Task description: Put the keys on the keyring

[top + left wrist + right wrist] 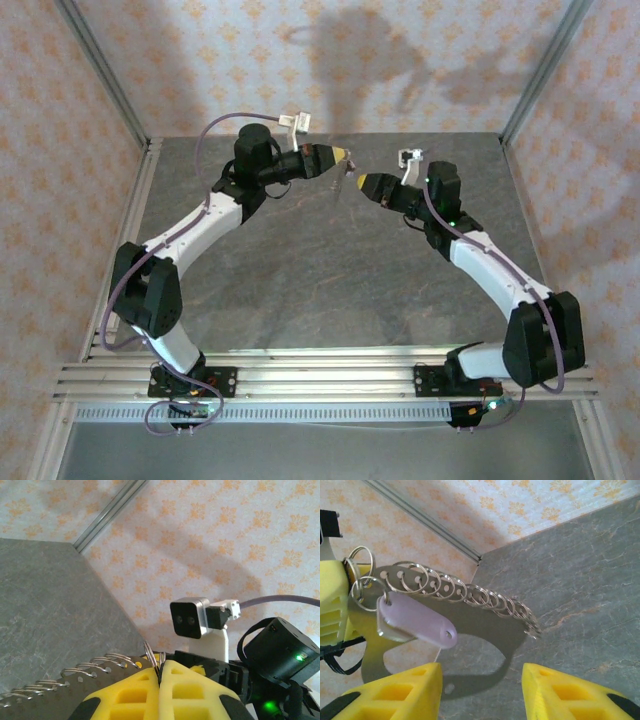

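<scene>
Keyring (475, 617), a metal strip lined with wire rings, is pinched above the table (580, 580) in the left gripper (159, 672), jaws closed tight; the lilac key (417, 621) dangles from it near the right gripper (481, 680), jaws half-spread and empty.

Top view: keyring (339, 185) too small to resolve. Left wrist view: its ringed strip runs off the lower-left edge — left gripper (159, 674) cropped by the bottom edge.

Keyring (470, 622) looks shiny metal, key (417, 622) matt lilac plastic, table (580, 580) dull stone.
</scene>
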{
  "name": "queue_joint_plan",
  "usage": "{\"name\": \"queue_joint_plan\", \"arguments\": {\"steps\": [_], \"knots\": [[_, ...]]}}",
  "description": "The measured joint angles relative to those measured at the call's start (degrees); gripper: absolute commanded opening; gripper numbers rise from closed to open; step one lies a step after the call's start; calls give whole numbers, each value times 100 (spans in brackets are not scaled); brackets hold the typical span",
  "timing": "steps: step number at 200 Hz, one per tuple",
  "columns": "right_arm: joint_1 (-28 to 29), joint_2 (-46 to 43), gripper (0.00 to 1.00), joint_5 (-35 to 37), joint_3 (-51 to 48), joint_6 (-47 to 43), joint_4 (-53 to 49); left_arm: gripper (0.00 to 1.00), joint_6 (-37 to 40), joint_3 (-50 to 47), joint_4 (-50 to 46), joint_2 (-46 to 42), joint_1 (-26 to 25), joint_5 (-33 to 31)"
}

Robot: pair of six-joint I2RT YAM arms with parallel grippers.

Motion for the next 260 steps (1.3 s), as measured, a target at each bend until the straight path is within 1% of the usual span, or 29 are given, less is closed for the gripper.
{"name": "queue_joint_plan", "arguments": {"steps": [45,109,190,210,230,249,260], "knots": [[4,-389,46,192,-114,-208,-101,0,-131,-2,223,-63,0,4],[144,-400,46,243,-52,-240,-116,0,-140,-2,267,-81,0,42],[317,33,45,190,616,-299,-142,0,-136,-2,262,-129,-52,138],[356,140,40,138,717,-304,-142,0,-136,-2,260,-129,-74,151],[385,188,30,74,739,-328,-144,0,-136,-2,262,-129,-74,153],[402,190,17,9,739,-337,-149,0,-136,-2,260,-129,-74,151],[404,188,12,-39,734,-323,-142,0,-136,-2,260,-129,-74,146]]}}
